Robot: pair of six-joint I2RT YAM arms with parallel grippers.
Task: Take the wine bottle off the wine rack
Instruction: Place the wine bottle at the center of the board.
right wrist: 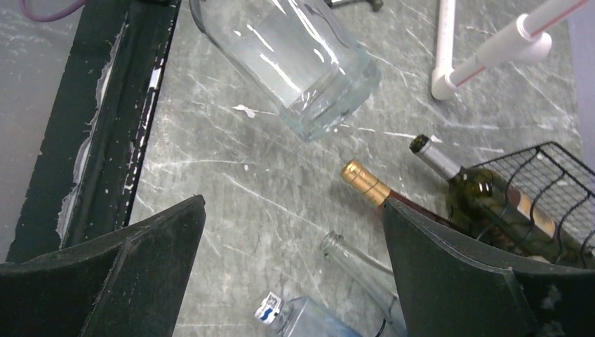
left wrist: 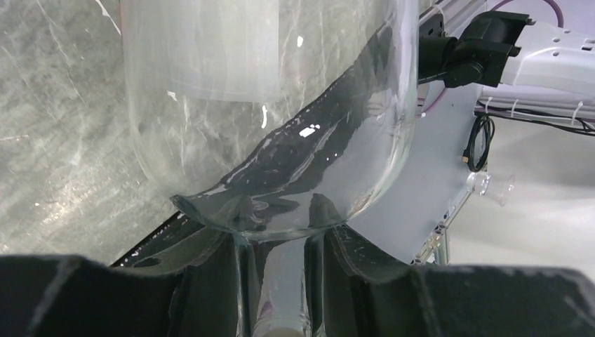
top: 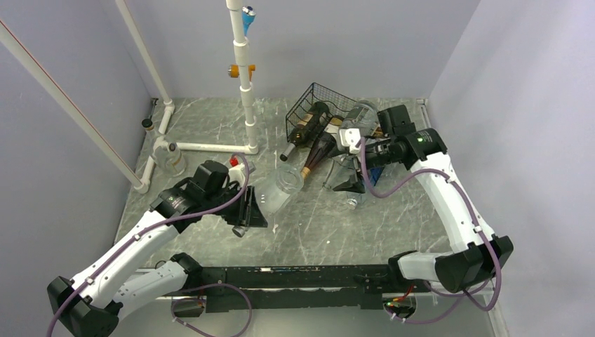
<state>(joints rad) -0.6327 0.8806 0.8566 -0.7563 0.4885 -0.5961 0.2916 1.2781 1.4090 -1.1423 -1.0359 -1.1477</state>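
Note:
The black wire wine rack (top: 319, 95) (right wrist: 554, 179) lies tipped at the back right. A green wine bottle with a silver cap (top: 300, 139) (right wrist: 473, 184) pokes out of it. Beside it lies a dark wine bottle with a gold cap (top: 319, 151) (right wrist: 365, 181). My right gripper (top: 347, 184) (right wrist: 295, 203) hangs open just in front of the rack, above the table, holding nothing. My left gripper (top: 247, 209) (left wrist: 281, 242) is shut on the neck of a clear glass bottle (top: 281, 189) (left wrist: 266, 105) (right wrist: 295, 63). That bottle is held up above the table, left of the rack.
A white pipe frame (top: 242, 84) (right wrist: 491, 49) stands at the back left, a small jar (top: 170, 158) by its foot. An empty clear bottle (right wrist: 347, 254) and a blue-capped clear bottle (right wrist: 281, 309) lie under my right gripper. A black rail (top: 281, 277) runs along the near edge.

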